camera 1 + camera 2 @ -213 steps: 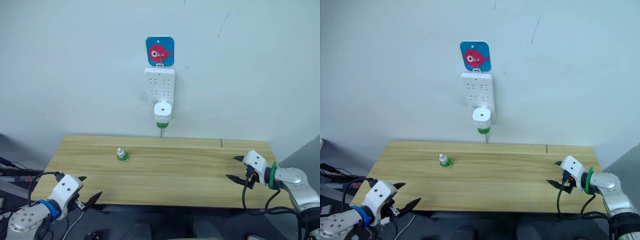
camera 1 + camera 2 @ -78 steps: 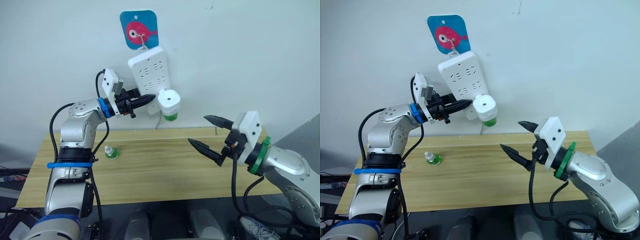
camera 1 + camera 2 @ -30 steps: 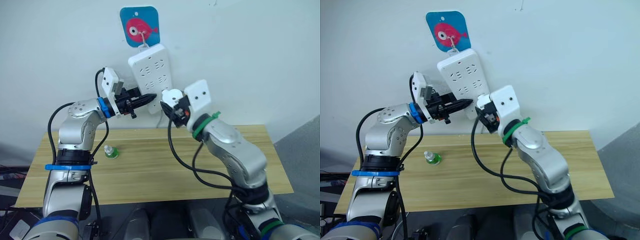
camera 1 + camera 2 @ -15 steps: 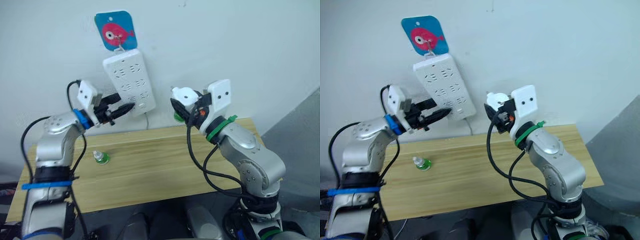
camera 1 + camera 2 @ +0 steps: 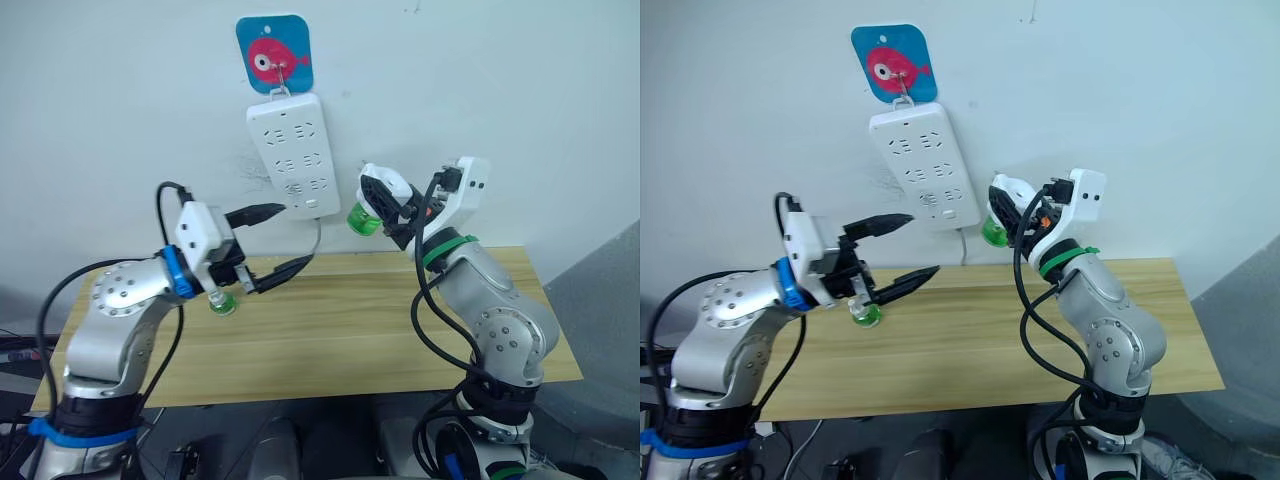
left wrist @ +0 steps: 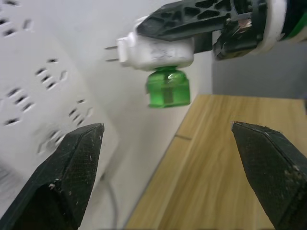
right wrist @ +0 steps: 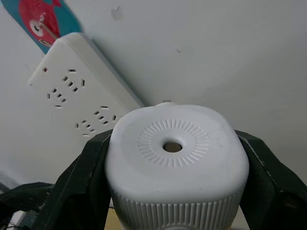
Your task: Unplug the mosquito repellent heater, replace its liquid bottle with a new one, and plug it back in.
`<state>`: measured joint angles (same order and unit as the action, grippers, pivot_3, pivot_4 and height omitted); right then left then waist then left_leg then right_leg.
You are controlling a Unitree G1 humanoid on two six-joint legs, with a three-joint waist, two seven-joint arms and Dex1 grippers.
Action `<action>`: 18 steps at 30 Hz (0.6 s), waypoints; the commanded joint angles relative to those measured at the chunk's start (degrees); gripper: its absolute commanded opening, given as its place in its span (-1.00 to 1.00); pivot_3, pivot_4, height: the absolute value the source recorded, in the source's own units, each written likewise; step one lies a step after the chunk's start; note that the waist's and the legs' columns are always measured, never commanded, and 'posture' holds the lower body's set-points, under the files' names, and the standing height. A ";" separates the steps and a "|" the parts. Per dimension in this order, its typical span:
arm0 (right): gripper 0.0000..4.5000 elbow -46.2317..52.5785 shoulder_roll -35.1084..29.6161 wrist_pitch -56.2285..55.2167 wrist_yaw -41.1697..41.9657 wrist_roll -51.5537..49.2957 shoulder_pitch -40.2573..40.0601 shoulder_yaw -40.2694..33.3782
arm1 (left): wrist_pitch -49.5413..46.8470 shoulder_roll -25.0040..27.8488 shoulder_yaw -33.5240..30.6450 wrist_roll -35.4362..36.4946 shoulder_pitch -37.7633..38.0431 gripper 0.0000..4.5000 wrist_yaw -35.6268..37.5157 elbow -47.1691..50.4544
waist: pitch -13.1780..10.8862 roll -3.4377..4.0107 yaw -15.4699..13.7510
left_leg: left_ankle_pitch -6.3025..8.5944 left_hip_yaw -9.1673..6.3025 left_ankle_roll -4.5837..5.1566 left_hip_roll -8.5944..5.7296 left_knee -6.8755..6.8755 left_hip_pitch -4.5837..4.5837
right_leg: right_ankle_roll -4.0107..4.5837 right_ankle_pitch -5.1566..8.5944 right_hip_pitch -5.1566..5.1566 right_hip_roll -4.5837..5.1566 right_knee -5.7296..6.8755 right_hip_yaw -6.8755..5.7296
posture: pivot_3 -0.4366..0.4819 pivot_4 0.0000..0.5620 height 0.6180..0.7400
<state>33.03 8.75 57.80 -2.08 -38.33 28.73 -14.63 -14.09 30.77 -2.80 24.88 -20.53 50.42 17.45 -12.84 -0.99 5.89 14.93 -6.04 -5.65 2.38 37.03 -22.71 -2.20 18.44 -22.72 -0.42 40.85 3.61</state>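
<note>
Black fingers of the right gripper (image 5: 392, 212) pinch the single white heater (image 5: 383, 185) from both sides, holding it in the air just to the right of the power strip (image 5: 294, 153) and clear of its sockets. In the left wrist view two metal prongs (image 6: 111, 53) stick out of the heater toward the strip without touching it. One green bottle (image 5: 363, 219) hangs screwed into the heater's underside; nothing can be read on it. In the right wrist view the heater's face shows a ring of fine ridges around one small round hole (image 7: 172, 146).

Below and to the left of the strip, the left gripper (image 5: 270, 243) hovers with its two fingers spread wide and nothing between them. Under it a second small green bottle (image 5: 221, 303) with a white top stands on the wooden table (image 5: 340, 340), partly hidden by the gripper.

On the wall, the one strip hangs from a blue square hook plate (image 5: 274, 53) bearing a pink fish picture, and its grey cord (image 5: 316, 240) drops toward the table. No writing can be made out on it.
</note>
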 commanded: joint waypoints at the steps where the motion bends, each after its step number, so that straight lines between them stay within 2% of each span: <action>1: 0.33 0.10 8.23 -0.82 -9.03 -15.16 1.92 -6.59 | 5.24 -4.56 4.09 -3.76 -4.00 1.00 -2.11 -4.64 | 0.01 -0.02 -0.03 | 0.00 -0.01 0.00 0.00 0.02 -0.04 | 0.01 -0.01 0.00 0.00 -0.01 -0.02 | -0.40 -0.35 0.75; 6: 0.33 -0.89 6.27 -4.74 -18.51 -27.86 1.03 -6.34 | 9.53 -7.89 5.53 -4.28 -5.92 1.00 -1.28 -7.70 | 0.02 0.01 2.76 | 0.00 0.30 0.01 0.11 -0.10 -0.27 | 0.02 -0.01 -0.52 -0.06 0.15 0.26 | -0.43 -0.37 0.75; 10: 0.33 -1.26 4.31 -8.65 -23.56 -35.38 0.10 -4.19 | 12.65 -10.39 6.61 -5.71 -8.29 1.00 -1.19 -11.87 | 0.03 0.03 3.56 | 0.00 0.30 0.03 0.21 -0.10 -0.25 | 0.02 -0.01 -0.53 -0.19 0.18 0.27 | -0.45 -0.37 0.75; 18: 0.33 -1.33 -0.05 -14.71 -27.98 -41.80 -1.70 1.23 | 11.91 -14.53 7.73 -5.46 -9.91 1.00 -2.88 -12.93 | 0.04 0.03 3.92 | -0.01 0.35 0.04 0.19 -0.05 -0.24 | 0.02 -0.02 -0.53 -0.22 0.21 0.36 | -0.45 -0.37 0.75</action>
<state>30.13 8.66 44.82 -30.09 -77.94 26.87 -14.68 -2.93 16.67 5.02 19.09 -29.57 48.06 3.61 -12.81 -0.96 9.81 14.92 -5.68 -5.61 2.57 36.98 -22.95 -2.18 18.42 -23.25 -0.63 41.06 3.98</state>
